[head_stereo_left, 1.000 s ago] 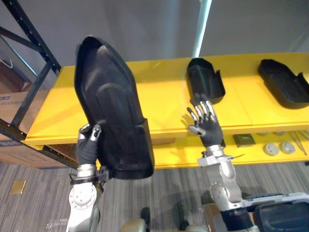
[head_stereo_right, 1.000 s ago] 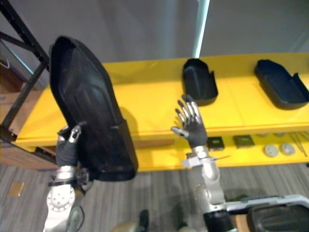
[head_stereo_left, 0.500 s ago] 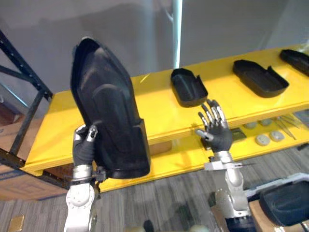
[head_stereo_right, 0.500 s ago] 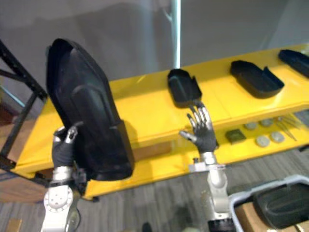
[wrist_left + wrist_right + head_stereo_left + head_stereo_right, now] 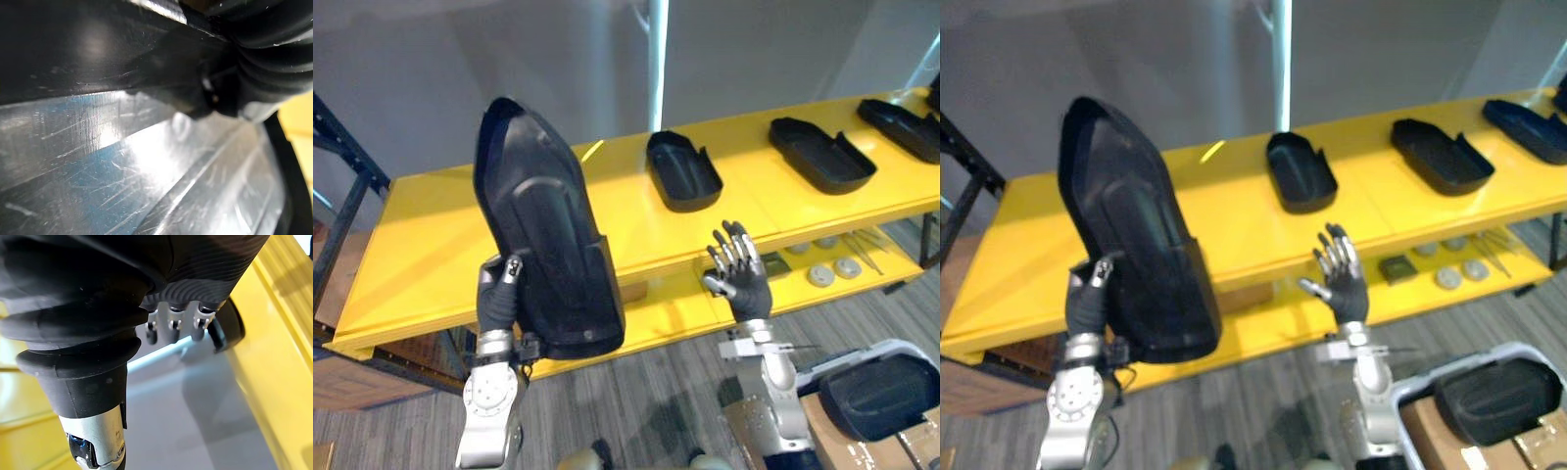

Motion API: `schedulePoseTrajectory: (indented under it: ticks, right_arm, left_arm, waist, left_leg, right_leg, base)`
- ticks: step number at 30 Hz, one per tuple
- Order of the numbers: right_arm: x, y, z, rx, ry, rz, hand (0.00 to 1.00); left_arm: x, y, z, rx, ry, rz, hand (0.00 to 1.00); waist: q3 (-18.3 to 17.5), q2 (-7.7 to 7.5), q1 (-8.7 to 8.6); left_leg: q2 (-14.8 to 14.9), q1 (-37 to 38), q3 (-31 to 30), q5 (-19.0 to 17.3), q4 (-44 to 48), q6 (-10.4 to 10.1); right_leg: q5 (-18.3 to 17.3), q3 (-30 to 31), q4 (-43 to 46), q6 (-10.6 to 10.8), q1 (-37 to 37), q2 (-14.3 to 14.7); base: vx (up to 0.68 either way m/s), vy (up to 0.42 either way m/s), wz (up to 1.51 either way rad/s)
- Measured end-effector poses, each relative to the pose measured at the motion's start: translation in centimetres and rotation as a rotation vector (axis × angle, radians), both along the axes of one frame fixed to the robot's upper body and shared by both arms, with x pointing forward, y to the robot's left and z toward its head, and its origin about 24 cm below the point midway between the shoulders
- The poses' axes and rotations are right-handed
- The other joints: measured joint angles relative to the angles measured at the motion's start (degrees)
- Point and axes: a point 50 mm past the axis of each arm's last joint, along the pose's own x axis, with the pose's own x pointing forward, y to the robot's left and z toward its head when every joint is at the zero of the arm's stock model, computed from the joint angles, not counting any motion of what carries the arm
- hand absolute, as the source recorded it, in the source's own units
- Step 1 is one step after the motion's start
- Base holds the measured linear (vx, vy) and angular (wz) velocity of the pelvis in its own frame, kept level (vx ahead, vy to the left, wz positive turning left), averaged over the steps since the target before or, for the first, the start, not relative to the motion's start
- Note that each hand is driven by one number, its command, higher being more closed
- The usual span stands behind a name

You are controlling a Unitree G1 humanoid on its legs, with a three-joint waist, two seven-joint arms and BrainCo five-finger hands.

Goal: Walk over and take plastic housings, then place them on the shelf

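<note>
Left eye view shows the left hand [image 5: 497,296] gripping the big black plastic housing [image 5: 543,230] by its lower edge. The thumb is curled over the rim, and the piece stands upright in front of the yellow shelf [image 5: 411,235]. The right hand [image 5: 736,276] is raised before the shelf's front edge, fingers spread and empty. To place it well, I would carry the plastic housing over the bare end of the shelf's top board, clear of the nearest housing [image 5: 682,171] lying there. Then tip it flat (hollow side up, as that one lies) and loosen the grip only once the board bears it.
</note>
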Motion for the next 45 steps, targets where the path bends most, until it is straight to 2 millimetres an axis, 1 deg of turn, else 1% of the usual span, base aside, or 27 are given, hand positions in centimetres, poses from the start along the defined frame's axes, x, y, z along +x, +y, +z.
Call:
schedulePoseTrajectory:
  ticks: [3, 5, 7, 10, 11, 12, 13, 15, 16, 18, 20, 22, 24, 26, 28, 31, 32, 33, 37, 39, 41, 45]
  right_arm:
    - [0.1, 0.2, 0.5, -0.041, -0.031, 0.022, 0.00]
    - [0.1, 0.3, 1.5, -0.063, -0.085, 0.036, 0.00]
    - [0.0, 0.4, 1.9, -0.067, -0.106, 0.044, 0.00]
    - [-0.1, 1.2, 2.3, -0.055, -0.126, 0.084, 0.00]
    - [-0.1, 1.8, 2.6, -0.047, -0.138, 0.108, 0.00]
    - [0.0, 2.6, 2.9, -0.046, -0.145, 0.145, 0.00]
    - [0.1, 3.0, 3.0, -0.046, -0.147, 0.162, 0.00]
    - [0.0, 4.4, 3.1, -0.036, -0.136, 0.219, 0.00]
    - [-0.1, 4.7, 3.1, -0.035, -0.133, 0.234, 0.00]
    - [-0.5, 5.8, 3.6, -0.028, -0.140, 0.291, 0.00]
    - [-0.9, 6.5, 4.2, -0.023, -0.162, 0.332, 0.00]
    - [-1.2, 7.1, 4.2, -0.027, -0.161, 0.372, 0.00]
    - [-1.5, 7.6, 4.1, -0.023, -0.150, 0.408, 0.00]
    - [-2.0, 8.1, 4.0, -0.026, -0.145, 0.458, 0.00]
    - [-2.2, 8.3, 3.9, -0.036, -0.142, 0.476, 0.00]
    - [-2.5, 8.5, 3.7, -0.045, -0.136, 0.492, 0.00]
    - [-2.7, 8.5, 3.7, -0.052, -0.136, 0.503, 0.00]
    - [-2.9, 8.6, 3.8, -0.055, -0.139, 0.510, 0.00]
    - [-3.4, 8.8, 3.6, -0.054, -0.123, 0.516, 0.00]
    - [-3.4, 8.8, 3.6, -0.058, -0.120, 0.517, 0.00]
    - [-3.5, 8.9, 3.4, -0.064, -0.094, 0.520, 0.00]
    - [-3.9, 8.8, 3.0, -0.073, -0.070, 0.525, 0.00]
  left_arm:
    - [0.3, 0.5, 0.1, -0.022, 0.011, 0.063, 1.00]
    - [0.8, 0.8, 0.4, -0.037, 0.017, 0.116, 1.00]
    - [1.4, 1.1, 0.7, -0.041, 0.022, 0.143, 1.00]
    - [3.5, 1.7, 0.7, -0.060, 0.059, 0.201, 1.00]
    - [4.6, 1.8, 0.8, -0.063, 0.077, 0.211, 1.00]
    - [5.6, 2.1, 0.8, -0.051, 0.103, 0.227, 1.00]
    - [6.0, 2.2, 0.8, -0.046, 0.117, 0.237, 1.00]
    - [7.9, 2.7, 0.9, -0.044, 0.159, 0.265, 1.00]
    - [8.2, 2.9, 1.0, -0.047, 0.165, 0.276, 1.00]
    - [9.1, 3.9, 1.4, -0.069, 0.171, 0.323, 1.00]
    - [10.1, 4.6, 2.3, -0.052, 0.165, 0.357, 1.00]
    - [11.0, 5.2, 3.1, -0.039, 0.160, 0.375, 1.00]
    - [11.7, 5.9, 3.6, -0.063, 0.166, 0.397, 1.00]
    - [12.4, 6.8, 4.3, -0.063, 0.177, 0.438, 1.00]
    - [12.9, 7.4, 5.1, -0.042, 0.196, 0.463, 1.00]
    - [13.3, 8.5, 6.2, -0.018, 0.220, 0.495, 1.00]
    - [13.5, 9.0, 6.8, -0.005, 0.239, 0.510, 1.00]
    - [13.5, 9.3, 7.1, 0.001, 0.255, 0.518, 1.00]
    - [13.3, 10.7, 7.0, 0.055, 0.330, 0.561, 1.00]
    - [13.3, 11.5, 7.5, 0.070, 0.348, 0.566, 1.00]
    - [13.1, 12.1, 7.8, 0.082, 0.359, 0.569, 1.00]
    - [13.0, 12.5, 7.5, 0.067, 0.391, 0.540, 1.00]
  waist:
    - [0.3, -0.04, 0.06]
    - [0.5, 0.22, -0.03]
    - [0.7, 0.31, -0.61]
    - [0.8, 0.46, -0.94]
    - [0.8, 0.51, -1.31]
    - [0.9, 0.46, -2.14]
    - [0.9, 0.47, -2.39]
    - [0.9, 0.47, -2.64]
    - [0.9, 0.48, -2.78]
    - [1.5, 0.63, -3.08]
    - [3.3, 0.77, -3.82]
    - [4.4, 0.66, -3.93]
    - [5.4, 0.77, -4.33]
    - [5.7, 1.10, -5.61]
    - [6.1, 1.31, -5.75]
    - [6.5, 2.10, -6.61]
    - [6.8, 2.61, -6.94]
    - [7.0, 2.90, -6.94]
    - [7.3, 3.16, -6.92]
    - [8.6, 3.17, -6.73]
    - [9.1, 3.32, -6.54]
    - [9.2, 3.55, -5.78]
  left_leg:
    - [0.0, 2.1, 0.7, 0.8, -2.7, -0.7]
    - [-0.1, 3.1, 2.1, 1.2, -4.3, -0.8]
    - [-0.2, 3.1, 2.5, 1.2, -4.5, -0.7]
    - [-0.8, 4.0, 3.5, 2.4, -7.0, -0.4]
    - [-1.0, 4.0, 3.5, 3.1, -8.3, -0.3]
    - [-1.1, 4.0, 3.5, 3.7, -9.3, -0.2]
    - [-1.2, 4.0, 3.5, 3.9, -9.8, -0.2]
    - [-1.1, 4.1, 3.7, 4.1, -10.4, -0.2]
    - [-1.1, 4.1, 3.9, 4.1, -10.4, -0.2]
    - [-0.9, 4.1, 4.9, 4.1, -10.5, -0.2]
    - [-0.6, 4.1, 5.1, 4.1, -10.5, -0.2]
    - [-0.3, 3.8, 6.5, 4.1, -10.6, -0.2]
    - [-0.1, 3.8, 7.6, 4.1, -10.6, -0.2]
    - [0.1, 2.9, 8.4, 4.1, -10.5, -0.2]
    - [0.3, 2.9, 9.7, 4.1, -10.4, -0.2]
    - [0.3, 3.0, 9.9, 4.1, -10.3, -0.2]
    - [0.3, 3.0, 9.9, 4.1, -10.3, -0.2]
    - [0.4, 3.0, 10.0, 4.1, -10.3, -0.2]
    - [0.6, 3.0, 10.1, 4.1, -10.2, -0.2]
    - [0.7, 2.7, 10.1, 4.1, -10.2, -0.3]
    - [0.7, 1.7, 10.0, 4.1, -10.1, -0.4]
    - [0.8, 0.9, 9.8, 4.3, -9.9, -0.6]
  right_leg:
    - [-0.2, 1.5, -0.4, -0.4, -0.3, 0.3]
    - [-0.1, 2.9, -0.5, -0.4, -0.8, 0.4]
    - [0.4, 3.2, -1.1, -0.1, -0.9, 0.5]
    - [2.1, 3.6, -2.2, 0.3, -1.1, 0.6]
    - [2.3, 3.5, -2.5, 0.4, -1.5, 0.5]
    - [2.4, 3.5, -2.6, 0.5, -1.9, 0.4]
    - [2.5, 3.5, -2.6, 0.5, -2.1, 0.4]
    - [2.5, 3.6, -2.8, 0.5, -2.3, 0.5]
    - [2.5, 3.6, -2.8, 0.5, -2.4, 0.5]
    - [2.5, 4.5, -2.8, 0.5, -3.0, 0.7]
    - [2.5, 4.7, -2.5, 0.5, -3.3, 0.9]
    - [2.5, 6.0, -1.9, 0.5, -4.6, 1.2]
    - [2.5, 7.0, -1.5, 0.5, -5.4, 1.4]
    - [2.4, 8.0, -0.7, 0.4, -7.1, 1.4]
    - [2.4, 8.9, 0.2, 0.4, -8.1, 1.5]
    - [2.4, 9.3, 0.3, 0.4, -8.3, 1.5]
    - [2.4, 9.3, 0.4, 0.4, -8.4, 1.5]
    - [2.2, 9.4, 0.7, 0.2, -8.6, 1.5]
    - [1.6, 9.4, 2.3, -0.1, -9.5, 1.7]
    - [0.9, 9.4, 3.8, -0.2, -10.4, 1.8]
    - [0.5, 9.3, 5.1, -0.2, -12.0, 1.7]
    - [0.4, 9.1, 6.0, -0.2, -12.9, 1.7]
  base:
    - [-0.03, -0.031, -0.24]
    - [-0.01, -0.007, -0.32]
    - [0.01, -0.001, -0.17]
    - [0.03, 0.014, -0.15]
    - [0.00, 0.000, 0.00]
    - [0.00, 0.000, 0.00]
    - [0.00, 0.000, 0.00]
    - [0.01, 0.003, -0.02]
    - [0.02, 0.004, -0.08]
    - [0.02, 0.002, -0.17]
    - [-0.01, -0.001, -0.11]
    - [-0.03, 0.003, -0.29]
    - [-0.01, 0.005, -0.36]
    - [0.01, 0.008, -0.20]
    - [0.02, 0.004, -0.27]
    - [0.01, -0.002, -0.14]
    - [0.00, 0.000, 0.00]
    - [-0.01, -0.002, -0.03]
    - [-0.01, -0.005, -0.01]
    - [-0.06, -0.014, 0.02]
    - [-0.06, -0.018, 0.04]
    - [-0.01, -0.004, 0.01]
